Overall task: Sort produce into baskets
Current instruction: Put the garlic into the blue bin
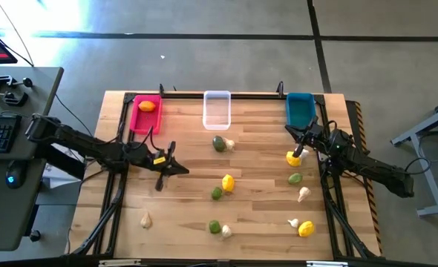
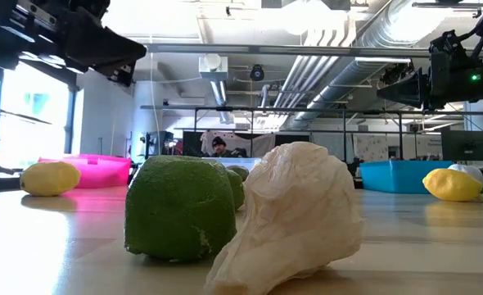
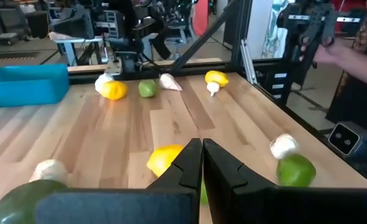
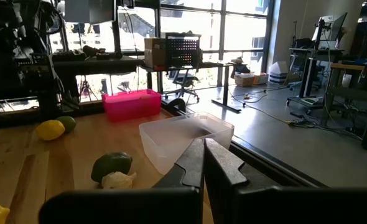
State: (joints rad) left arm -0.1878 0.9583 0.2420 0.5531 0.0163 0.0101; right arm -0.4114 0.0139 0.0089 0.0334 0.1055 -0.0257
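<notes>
Wooden desk [image 1: 182, 222] carrying three baskets along its far edge: pink-red basket [image 1: 145, 113] at left with one orange fruit [image 1: 147, 106] inside, clear basket [image 1: 217, 109] in the middle, teal basket [image 1: 300, 108] at right. Produce scattered over the rest: green piece [image 1: 218, 143] touching a whitish bulb [image 1: 229, 144] just before the clear basket; yellow fruit [image 1: 228, 182] beside another green piece [image 1: 216, 193] at mid-desk; lone bulb [image 1: 145, 220] near the front left; yellow fruit [image 1: 306, 228] at front right. Left gripper [image 1: 176, 169] over the left half of the desk, fingers [image 3: 196, 163] pressed together, holding nothing. Right gripper [image 1: 296, 136] just in front of the teal basket, near a yellow fruit [image 1: 293, 158], fingers [image 4: 202, 160] likewise closed and empty.
</notes>
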